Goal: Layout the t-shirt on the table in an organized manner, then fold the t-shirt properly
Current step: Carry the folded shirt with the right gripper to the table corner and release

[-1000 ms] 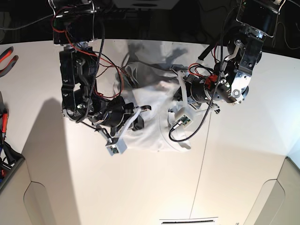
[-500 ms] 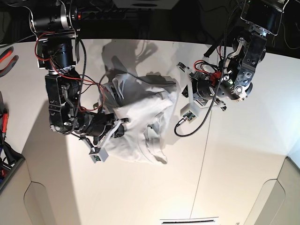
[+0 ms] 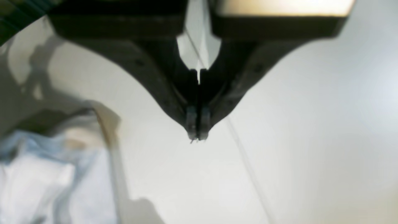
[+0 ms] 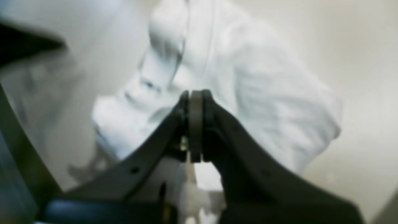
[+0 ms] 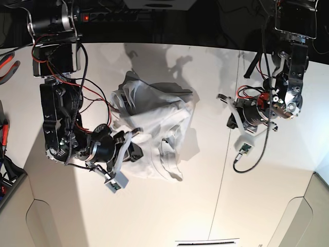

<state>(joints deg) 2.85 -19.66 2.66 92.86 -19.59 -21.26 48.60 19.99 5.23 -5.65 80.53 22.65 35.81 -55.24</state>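
The white t-shirt lies crumpled in a heap left of the table's middle. In the right wrist view it fills the space behind the fingers. My right gripper sits at the heap's lower left edge. Its jaws are closed with a strip of cloth pinched between them. My left gripper is shut and empty, well right of the shirt, over bare table near the dark seam. In the left wrist view its closed tips hold nothing, and the shirt is blurred at lower left.
Red-handled tools lie at the table's left edge. A dark bin stands lower left. The seam runs down the table right of the shirt. Loose cables hang from both arms.
My left gripper has let go of the shirt and drawn back to the right. My right arm has pulled the shirt leftward, and it now lies bunched.
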